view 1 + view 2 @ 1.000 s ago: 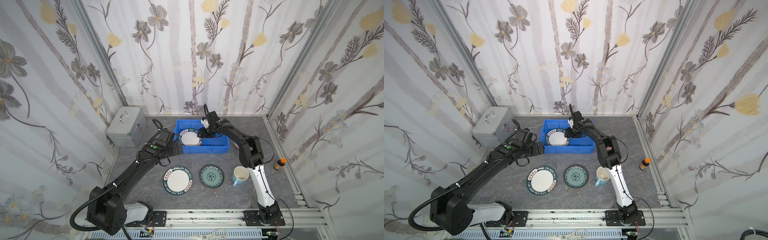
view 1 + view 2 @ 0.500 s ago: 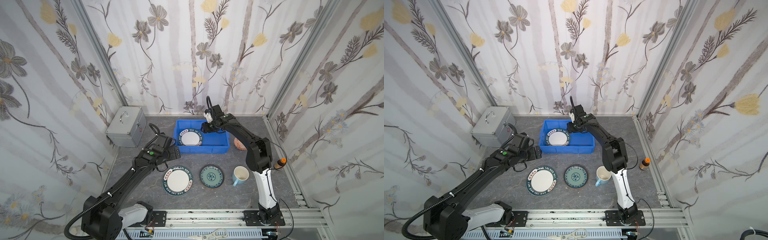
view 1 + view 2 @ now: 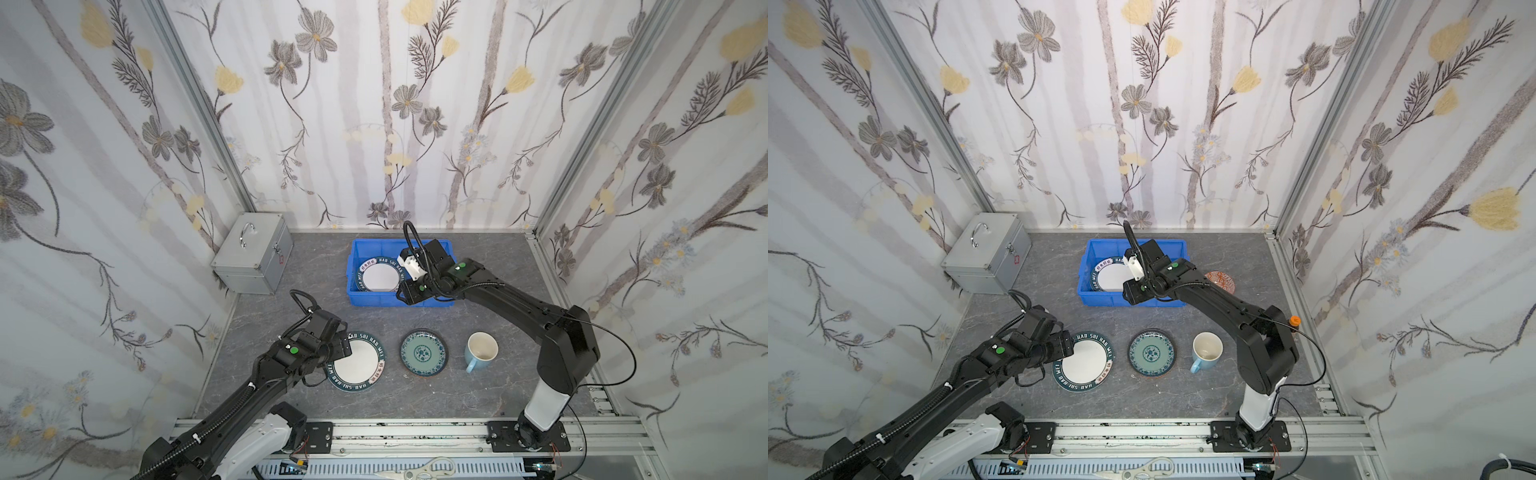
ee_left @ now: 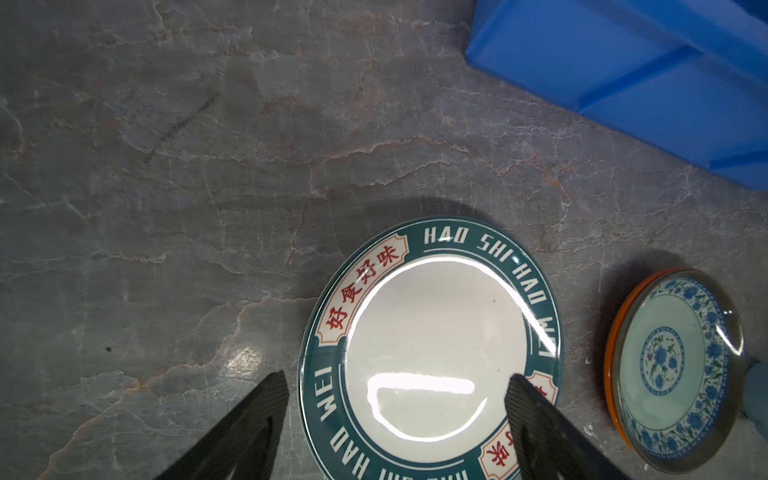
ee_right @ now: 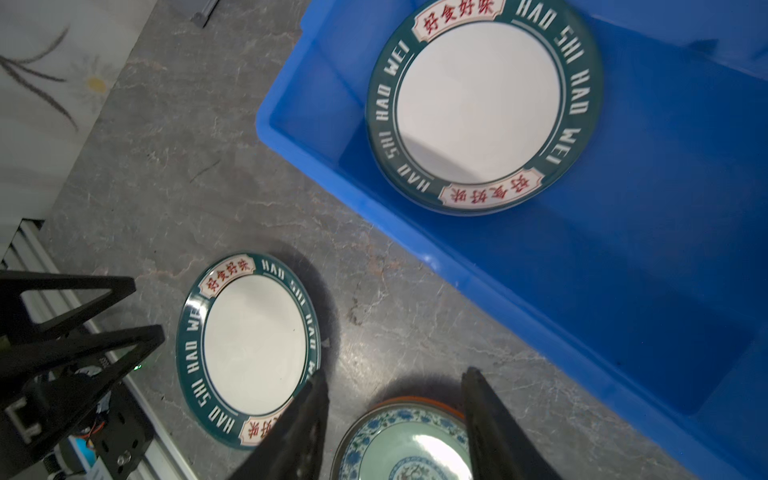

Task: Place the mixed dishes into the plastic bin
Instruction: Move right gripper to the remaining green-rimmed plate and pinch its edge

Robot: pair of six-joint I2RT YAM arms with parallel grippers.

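One lettered-rim plate (image 3: 379,277) lies in your blue plastic bin (image 3: 365,300). Outside it sit a second lettered plate (image 3: 361,365), teal plate (image 3: 424,352) (apparently atop an orange plate (image 4: 609,353)), pale blue mug (image 3: 481,352) and orange-patterned bowl (image 3: 1221,281). Your left gripper (image 4: 395,376), spread, straddles the second lettered plate's rim; your right gripper (image 5: 395,373) hangs spread, empty, near the bin's front wall.

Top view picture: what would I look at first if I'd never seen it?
Probably the bright blue bin at the back of the grey table, with a lettered plate lying inside. In front, a matching plate, a teal patterned plate and a pale blue mug sit in a row, and the left gripper stands open over the matching plate.
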